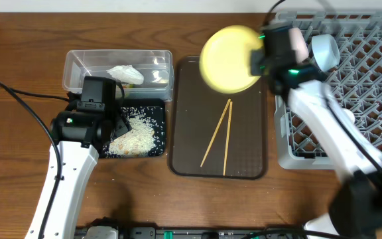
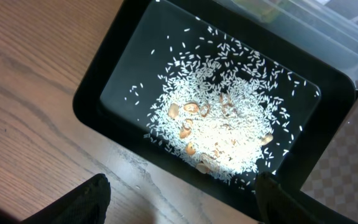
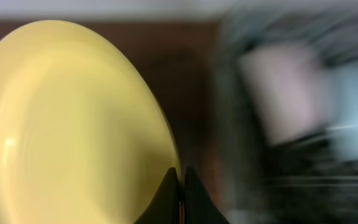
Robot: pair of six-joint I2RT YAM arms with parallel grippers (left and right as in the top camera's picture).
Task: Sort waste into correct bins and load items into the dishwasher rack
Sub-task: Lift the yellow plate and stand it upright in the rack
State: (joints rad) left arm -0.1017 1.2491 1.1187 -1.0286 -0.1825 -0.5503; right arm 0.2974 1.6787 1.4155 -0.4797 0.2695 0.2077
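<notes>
My right gripper (image 1: 257, 61) is shut on the rim of the yellow plate (image 1: 227, 58) and holds it lifted over the brown tray's far end; the plate (image 3: 73, 124) fills the left half of the right wrist view, pinched between my fingers (image 3: 180, 180). My left gripper (image 2: 182, 199) is open and empty, well above the black tray-bin (image 2: 98, 87), which holds rice grains (image 2: 222, 118). The clear tub (image 1: 78, 63) holds a white tissue (image 1: 125, 74). The wooden chopsticks (image 1: 219, 136) lie on the brown tray. The grey dishwasher rack (image 1: 370, 93) holds a light-blue bowl (image 1: 325, 52).
The brown serving tray (image 1: 184, 133) lies between the bins and the rack. The left arm (image 1: 78, 153) hangs over the black bin. The right arm (image 1: 330, 139) crosses the rack's near edge. Cables run at the table's left.
</notes>
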